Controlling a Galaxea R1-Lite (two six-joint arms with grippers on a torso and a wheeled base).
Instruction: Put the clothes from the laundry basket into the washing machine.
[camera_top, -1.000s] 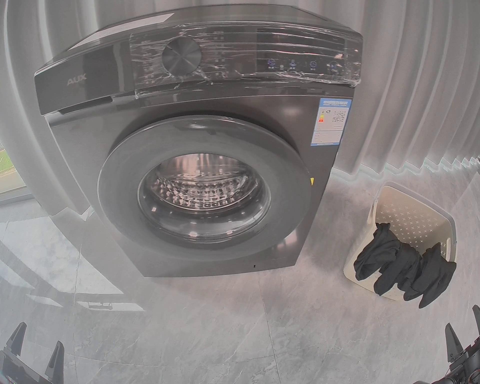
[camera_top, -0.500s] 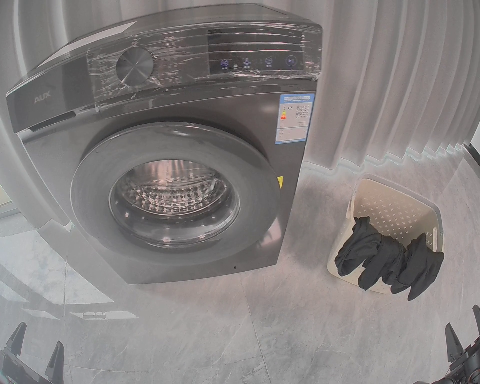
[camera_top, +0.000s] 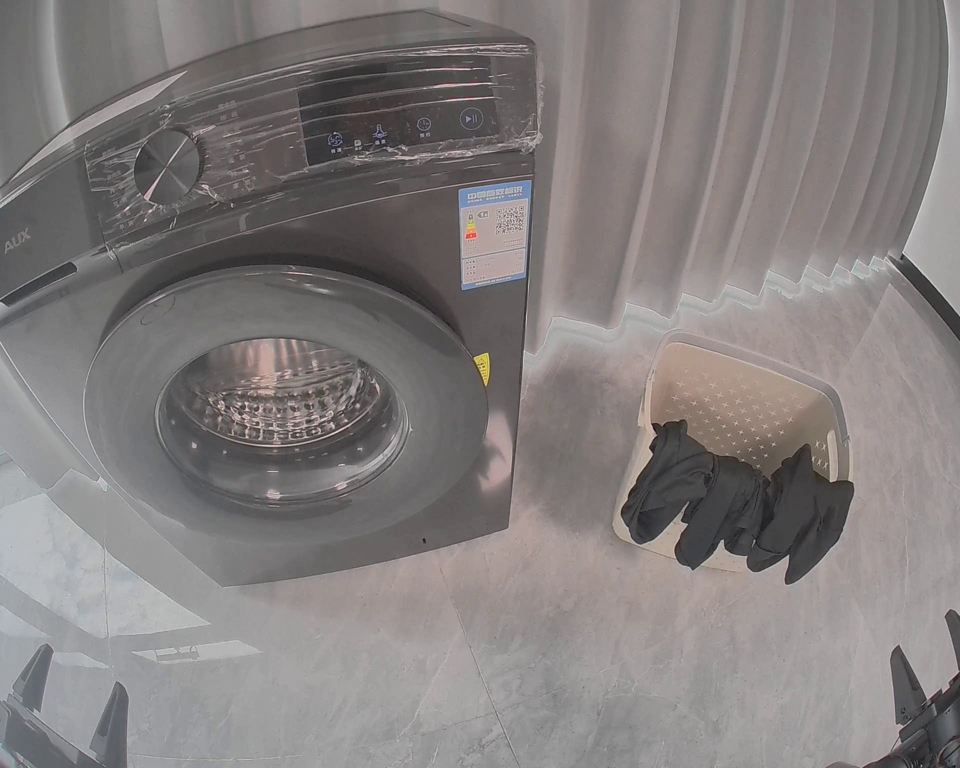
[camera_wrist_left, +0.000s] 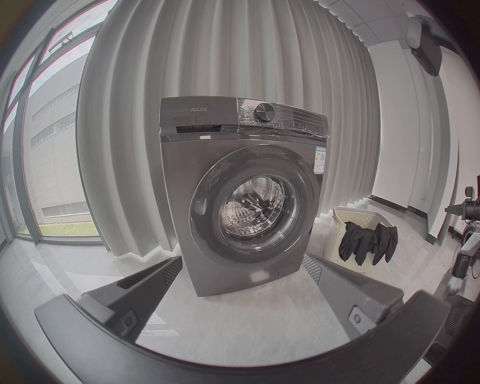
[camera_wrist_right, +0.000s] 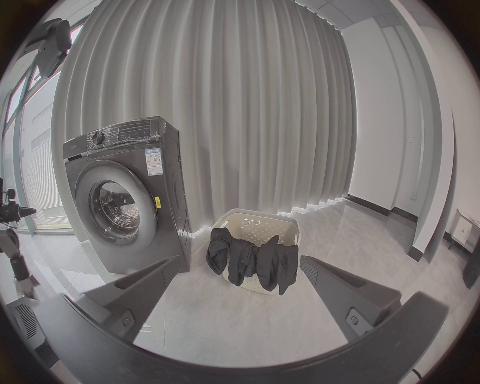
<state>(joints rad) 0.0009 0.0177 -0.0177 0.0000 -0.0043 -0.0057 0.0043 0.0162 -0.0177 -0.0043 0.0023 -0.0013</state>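
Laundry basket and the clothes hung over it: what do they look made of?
Laundry basket: looks like rigid cream plastic, matte, with small cross-shaped perforations patterning its walls. Clothes: soft black fabric, matte, drooping limply over the near rim; weave too small to tell.

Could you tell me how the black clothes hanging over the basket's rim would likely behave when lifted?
The black clothes sag in folds over the rim of the laundry basket, so they are probably floppy and would trail. The basket looks like light, perforated plastic; a snag might tip it.
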